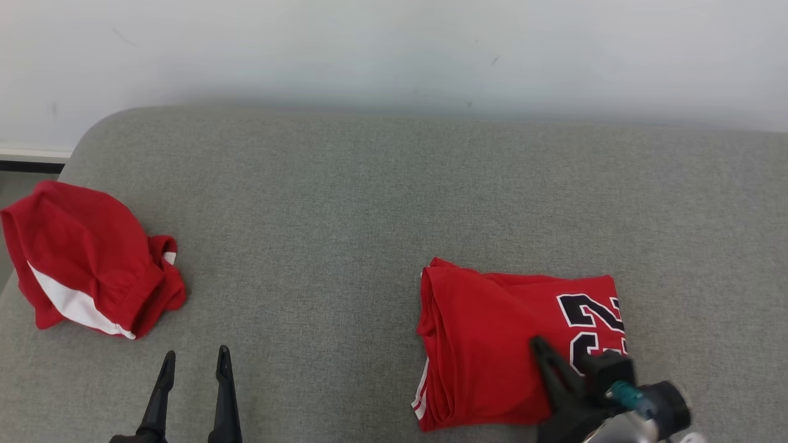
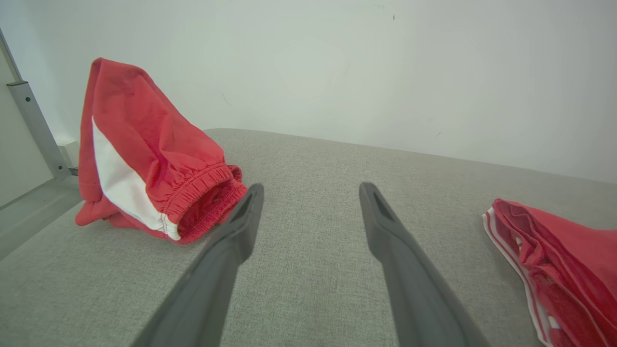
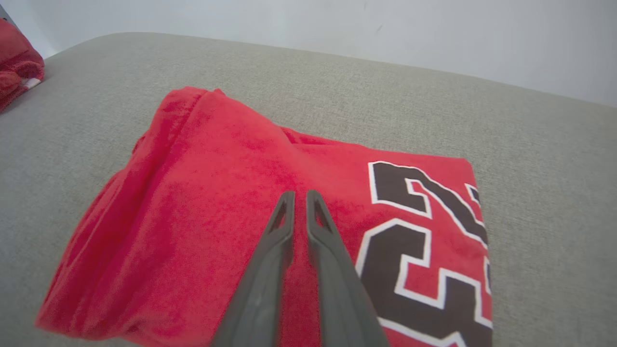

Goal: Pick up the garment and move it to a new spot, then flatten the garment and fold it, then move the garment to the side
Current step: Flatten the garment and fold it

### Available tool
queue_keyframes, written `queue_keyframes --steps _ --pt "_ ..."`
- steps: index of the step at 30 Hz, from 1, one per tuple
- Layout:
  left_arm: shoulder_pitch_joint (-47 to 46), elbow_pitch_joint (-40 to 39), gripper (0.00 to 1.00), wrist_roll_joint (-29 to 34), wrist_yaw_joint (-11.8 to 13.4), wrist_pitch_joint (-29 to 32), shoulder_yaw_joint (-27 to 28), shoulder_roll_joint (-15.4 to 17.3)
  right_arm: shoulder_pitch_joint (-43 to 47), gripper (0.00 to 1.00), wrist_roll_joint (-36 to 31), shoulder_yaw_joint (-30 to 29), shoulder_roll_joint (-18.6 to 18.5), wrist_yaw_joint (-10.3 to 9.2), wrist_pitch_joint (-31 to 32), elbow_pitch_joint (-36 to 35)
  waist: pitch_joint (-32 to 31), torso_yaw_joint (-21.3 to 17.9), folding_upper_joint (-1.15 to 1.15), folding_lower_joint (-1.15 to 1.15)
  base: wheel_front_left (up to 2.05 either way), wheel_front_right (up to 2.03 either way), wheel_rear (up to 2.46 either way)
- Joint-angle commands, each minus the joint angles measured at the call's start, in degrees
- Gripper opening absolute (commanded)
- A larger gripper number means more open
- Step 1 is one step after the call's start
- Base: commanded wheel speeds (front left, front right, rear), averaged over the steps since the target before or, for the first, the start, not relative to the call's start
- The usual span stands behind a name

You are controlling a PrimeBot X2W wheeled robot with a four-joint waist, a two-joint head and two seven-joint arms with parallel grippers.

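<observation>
The garment [image 1: 492, 344], a red jersey with a black, white-edged number, lies folded on the grey cushion at the lower right. It also shows in the right wrist view [image 3: 217, 207] and, at its striped edge, in the left wrist view [image 2: 554, 255]. My right gripper [image 1: 545, 354] hovers over its front part, fingers almost together [image 3: 300, 195], with no cloth seen between them. My left gripper [image 1: 196, 357] stands open near the front edge [image 2: 311, 190], with nothing between its fingers.
A second red piece of clothing with a white stripe and an elastic hem [image 1: 86, 264] sits bunched at the cushion's left end [image 2: 144, 154]. Bare grey cushion [image 1: 369, 203] stretches between the two. A pale wall [image 1: 394, 49] rises behind.
</observation>
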Motion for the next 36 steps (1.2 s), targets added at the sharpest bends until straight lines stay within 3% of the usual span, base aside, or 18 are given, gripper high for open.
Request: queue_keyframes --steps 1,8,16,26,27,28,29,36 --pt "-0.48 -0.05 1.00 -0.42 0.01 -0.15 -0.01 -0.08 0.66 0.00 0.81 0.88 0.09 -0.14 -0.59 0.51 0.22 0.16 0.00 0.00 0.00 0.00 0.00" --pt "-1.26 0.51 1.00 -0.71 -0.28 -0.15 -0.55 -0.07 -2.72 0.00 2.61 9.08 0.09 -0.14 -2.86 6.97 1.05 1.77 0.00 0.00 0.00 0.00 0.00" --pt "-1.33 1.23 1.00 -0.81 -0.43 -0.15 -1.00 -0.08 -6.62 0.00 4.96 16.45 0.08 -0.14 -1.04 12.86 0.97 3.97 0.00 0.00 0.00 0.00 0.00" --pt "-0.03 1.28 1.00 -0.65 0.09 -0.15 -1.23 -0.08 -8.64 0.00 10.59 23.32 0.08 -0.14 -2.91 12.94 -0.29 4.24 0.00 0.00 0.00 0.00 0.00" --pt "0.10 1.18 1.00 -0.54 0.04 -0.15 -1.08 -0.07 -8.58 0.16 11.28 23.40 0.07 -0.14 -3.55 12.44 -0.58 3.96 0.00 0.00 0.00 0.00 0.00" --pt "0.23 1.08 1.00 -0.39 -0.02 -0.15 -1.00 -0.08 -8.29 0.45 12.43 23.52 0.09 -0.14 -4.32 11.72 -0.84 3.67 0.00 0.00 0.00 0.00 0.00" --pt "0.33 0.80 1.00 -0.14 -0.13 -0.15 -0.86 -0.08 -7.89 1.00 13.13 23.03 0.07 -0.14 -5.02 11.05 -1.15 3.36 0.00 0.00 0.00 0.00 0.00" --pt "2.01 -0.73 1.00 0.21 -0.01 -0.14 0.76 -0.08 -3.87 1.00 13.27 15.02 0.05 -0.14 -10.43 5.09 -4.00 -0.43 0.00 0.00 0.00 0.00 0.00"
